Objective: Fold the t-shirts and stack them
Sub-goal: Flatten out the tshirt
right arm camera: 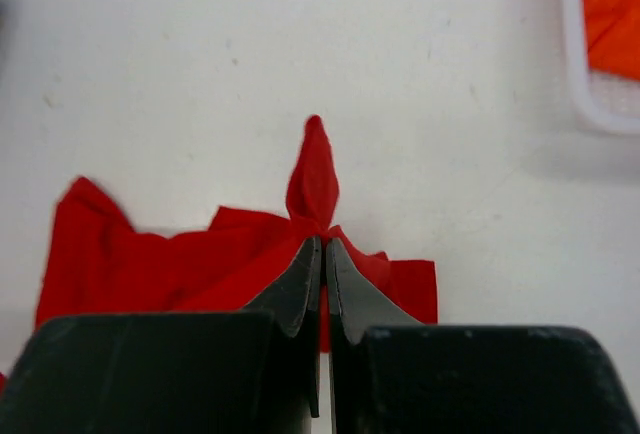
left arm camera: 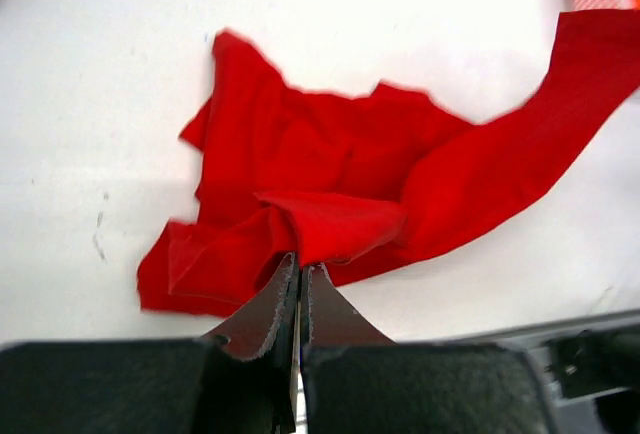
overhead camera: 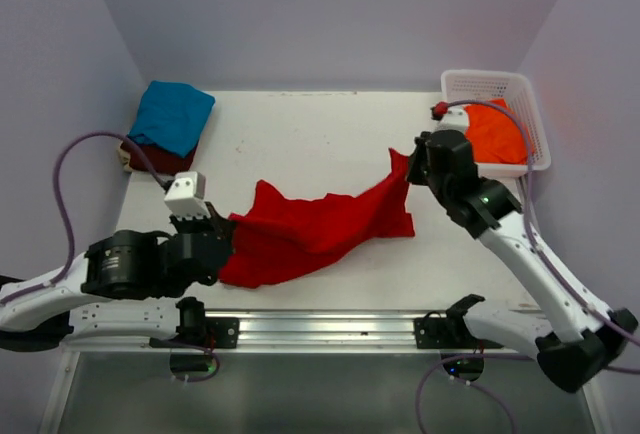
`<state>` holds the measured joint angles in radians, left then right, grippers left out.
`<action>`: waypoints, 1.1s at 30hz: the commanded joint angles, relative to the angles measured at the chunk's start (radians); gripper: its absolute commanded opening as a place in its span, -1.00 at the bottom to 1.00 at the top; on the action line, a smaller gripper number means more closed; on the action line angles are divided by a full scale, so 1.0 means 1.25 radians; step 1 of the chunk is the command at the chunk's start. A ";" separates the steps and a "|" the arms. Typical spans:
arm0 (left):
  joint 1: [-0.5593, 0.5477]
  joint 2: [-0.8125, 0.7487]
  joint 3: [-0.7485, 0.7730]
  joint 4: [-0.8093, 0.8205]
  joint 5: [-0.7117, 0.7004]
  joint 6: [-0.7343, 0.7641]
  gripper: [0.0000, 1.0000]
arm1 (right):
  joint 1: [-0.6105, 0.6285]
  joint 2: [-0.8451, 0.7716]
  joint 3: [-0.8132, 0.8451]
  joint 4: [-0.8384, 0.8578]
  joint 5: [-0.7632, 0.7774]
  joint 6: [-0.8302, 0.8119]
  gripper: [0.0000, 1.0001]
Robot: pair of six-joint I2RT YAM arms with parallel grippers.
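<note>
Black fingers (left arm camera: 255,319) of the left gripper (left arm camera: 300,272) fill the bottom of the left wrist view, clamped tight on a fold of the bright red t-shirt (left arm camera: 330,174). The shirt's long right end runs off the frame's right edge. Most of its shape is lost in crumples, so sleeves and collar cannot be made out.

From above, it lies at the centre of the white table (overhead camera: 320,129), strung between the 2 grippers. At centre right the right gripper (overhead camera: 408,169) is pinched closed on a raised corner, and its wrist view shows a small red tip poking past the jaws.

At upper left a teal blue t-shirt (overhead camera: 172,116) covers nearly all of a dark maroon t-shirt (overhead camera: 158,160). At upper right the white basket (overhead camera: 490,81) holds an orange t-shirt (overhead camera: 497,134), whose left side is hidden behind the right arm (overhead camera: 500,219).
</note>
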<state>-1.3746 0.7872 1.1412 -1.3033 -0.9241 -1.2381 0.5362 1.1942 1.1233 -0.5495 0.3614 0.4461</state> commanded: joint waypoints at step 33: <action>0.003 -0.011 0.276 0.181 -0.217 0.394 -1.00 | -0.001 -0.361 0.201 -0.624 -0.174 0.019 0.37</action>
<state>-1.3746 0.7933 1.4921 -1.0218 -1.1419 -0.6495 0.5362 0.8440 1.2697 -1.2411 0.1558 0.4435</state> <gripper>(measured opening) 0.009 0.641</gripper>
